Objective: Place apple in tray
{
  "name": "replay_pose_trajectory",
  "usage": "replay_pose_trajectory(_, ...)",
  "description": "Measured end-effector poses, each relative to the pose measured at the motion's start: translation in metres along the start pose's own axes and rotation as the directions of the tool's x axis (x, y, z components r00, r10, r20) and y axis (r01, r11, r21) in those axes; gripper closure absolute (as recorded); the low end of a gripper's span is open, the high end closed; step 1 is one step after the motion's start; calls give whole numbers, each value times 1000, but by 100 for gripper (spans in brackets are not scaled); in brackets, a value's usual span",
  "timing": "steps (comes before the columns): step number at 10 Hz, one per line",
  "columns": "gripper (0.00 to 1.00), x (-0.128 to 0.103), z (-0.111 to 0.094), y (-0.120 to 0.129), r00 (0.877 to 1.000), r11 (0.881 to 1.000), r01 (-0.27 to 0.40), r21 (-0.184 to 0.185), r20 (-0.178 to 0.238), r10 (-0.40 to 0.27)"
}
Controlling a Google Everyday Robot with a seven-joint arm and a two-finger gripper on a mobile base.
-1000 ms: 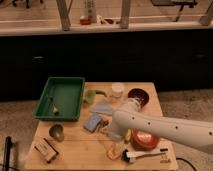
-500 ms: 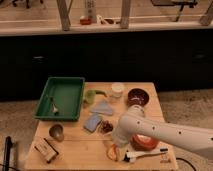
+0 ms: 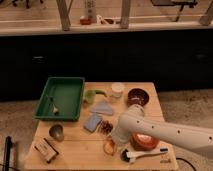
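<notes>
The gripper (image 3: 111, 146) has come down onto the apple (image 3: 109, 147), which sits far from the green tray (image 3: 60, 98), near the surface's front edge. I cannot tell its grip. Picking up comes next.

Gripper (image 3: 113, 142) over apple (image 3: 109, 147), right of tray (image 3: 49, 90)

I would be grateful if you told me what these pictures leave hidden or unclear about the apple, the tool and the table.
- Tool: camera view, at the table's front edge; the white arm covers it, so its grip is unreadable.
- Apple: most of it shows beside the arm; contact is unclear.
- Tray: small things inside are too blurred to name.
- Arm: cut off by the right edge.
</notes>
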Motion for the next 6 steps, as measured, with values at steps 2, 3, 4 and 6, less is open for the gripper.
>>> replay_pose_trajectory(2,93,-5,-18,-6,1000,1000,24,19,-18,-24)
replay_pose_trajectory(3,99,-7,-28,-9,999,999,41,24,-29,-40)
replay_pose_trajectory(4,100,-10,-39,-14,997,997,63,34,-43,-61)
replay_pose_trajectory(6,100,-19,-57,-23,993,993,105,54,-51,-102)
